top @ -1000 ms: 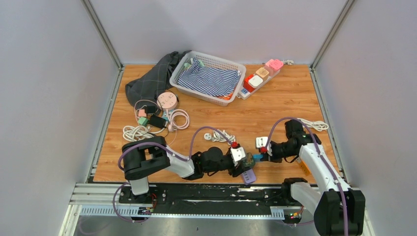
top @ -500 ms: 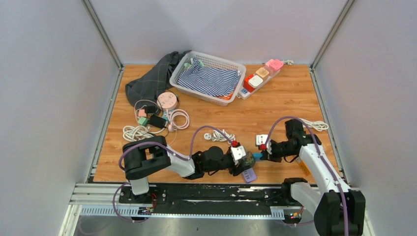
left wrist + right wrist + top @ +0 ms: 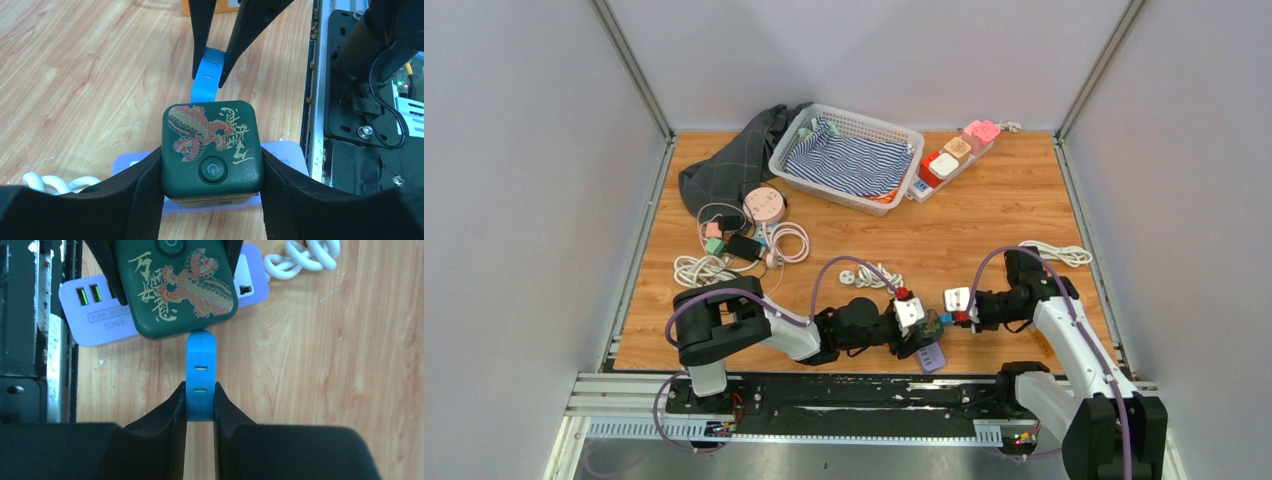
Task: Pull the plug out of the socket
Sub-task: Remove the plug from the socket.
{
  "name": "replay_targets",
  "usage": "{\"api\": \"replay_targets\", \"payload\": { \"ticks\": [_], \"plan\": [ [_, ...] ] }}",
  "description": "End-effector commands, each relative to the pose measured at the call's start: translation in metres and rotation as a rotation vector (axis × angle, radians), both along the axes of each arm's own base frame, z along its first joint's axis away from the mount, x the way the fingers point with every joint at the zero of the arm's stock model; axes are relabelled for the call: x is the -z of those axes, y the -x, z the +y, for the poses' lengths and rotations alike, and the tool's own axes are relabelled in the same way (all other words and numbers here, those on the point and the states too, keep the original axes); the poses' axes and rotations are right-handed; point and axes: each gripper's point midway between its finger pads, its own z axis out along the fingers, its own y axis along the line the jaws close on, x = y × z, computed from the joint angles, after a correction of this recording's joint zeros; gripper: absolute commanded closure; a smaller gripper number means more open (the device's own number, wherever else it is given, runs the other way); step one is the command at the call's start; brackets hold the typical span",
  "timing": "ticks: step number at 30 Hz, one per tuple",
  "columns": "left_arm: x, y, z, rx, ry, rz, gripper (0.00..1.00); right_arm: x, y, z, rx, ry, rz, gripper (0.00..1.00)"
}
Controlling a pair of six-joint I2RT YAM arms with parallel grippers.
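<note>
A dark green cube socket [image 3: 212,150] with a red-and-gold dragon print is clamped between my left gripper's [image 3: 212,172] black fingers; it hangs just above a lilac USB power strip [image 3: 127,162]. A blue plug [image 3: 201,375] sticks out of the cube's [image 3: 180,285] side face, its end still meeting that face. My right gripper [image 3: 201,402] is shut on the plug's free end. From above, the socket [image 3: 929,325], the plug [image 3: 945,318] and both grippers, left [image 3: 921,330] and right [image 3: 952,318], meet near the table's front edge.
The lilac strip [image 3: 931,357] lies at the front edge beside the metal base rail [image 3: 320,100]. White cables [image 3: 869,277] coil behind the left arm. A basket with striped cloth [image 3: 849,155], a dark cloth [image 3: 724,165] and a strip with coloured adapters [image 3: 954,155] stand at the back.
My right wrist has turned slightly, still holding the blue plug. The left arm and the green socket have stayed in place.
</note>
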Motion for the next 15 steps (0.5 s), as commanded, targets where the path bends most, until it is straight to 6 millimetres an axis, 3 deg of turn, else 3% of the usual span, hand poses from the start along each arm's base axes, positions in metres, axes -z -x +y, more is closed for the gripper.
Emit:
{"api": "replay_targets", "payload": {
  "ticks": [1, 6, 11, 15],
  "plan": [
    [0.023, 0.015, -0.003, 0.065, -0.066, 0.044, 1.00, -0.003, 0.024, 0.017, -0.181, -0.081, -0.066, 1.00],
    [0.025, 0.016, -0.004, 0.070, -0.071, 0.048, 1.00, -0.011, -0.009, 0.015, 0.107, -0.109, 0.075, 1.00],
    [0.025, 0.016, -0.003, 0.069, -0.074, 0.051, 1.00, -0.003, 0.027, 0.016, -0.208, -0.078, -0.065, 1.00],
    [0.025, 0.016, -0.004, 0.070, -0.074, 0.051, 1.00, -0.010, 0.010, 0.016, -0.059, -0.095, -0.018, 1.00]
  ]
}}
